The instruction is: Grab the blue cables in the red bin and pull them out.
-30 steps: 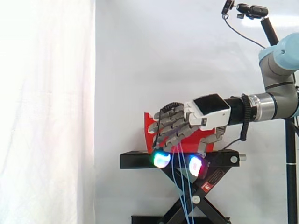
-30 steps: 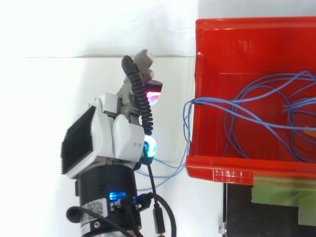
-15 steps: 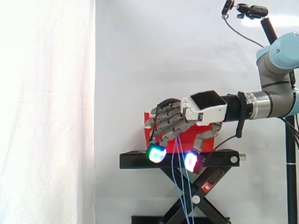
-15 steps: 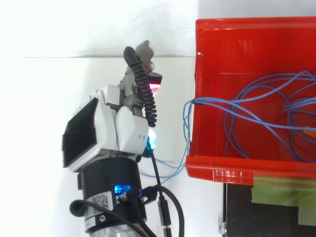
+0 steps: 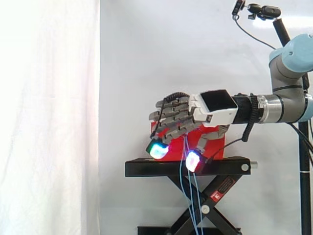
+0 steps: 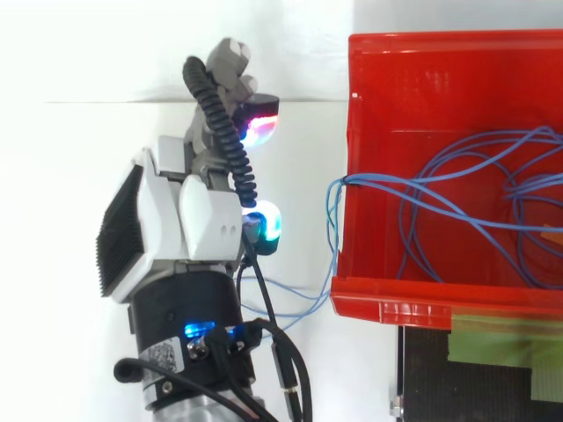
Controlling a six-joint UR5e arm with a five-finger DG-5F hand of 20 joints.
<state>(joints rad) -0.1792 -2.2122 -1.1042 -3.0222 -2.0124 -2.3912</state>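
Note:
The red bin (image 6: 440, 79) holds a loose tangle of thin blue cables (image 6: 457, 189). Some strands run over the bin's left wall (image 6: 339, 189) and hang down past the stand (image 5: 188, 196). My hand (image 6: 189, 224) hovers left of the bin, outside it, a little apart from its wall. From the side, the hand (image 5: 215, 105) is in front of the bin (image 5: 215, 147), fingers spread and pointing down and left. The glowing fingertips (image 5: 156, 149) stay just above the stand top. The hand is open, and the hanging strands pass behind it without being clasped.
The bin stands on a black platform (image 5: 146, 169) carried by a scissor lift (image 5: 215, 196). A white curtain hangs behind and to the left. A camera on a black pole (image 5: 264, 10) is at the upper right. A green mat (image 6: 501, 343) lies below the bin.
The hand has risen a little and shifted left, away from the bin's wall, with its fingers spreading. The cables lie as before.

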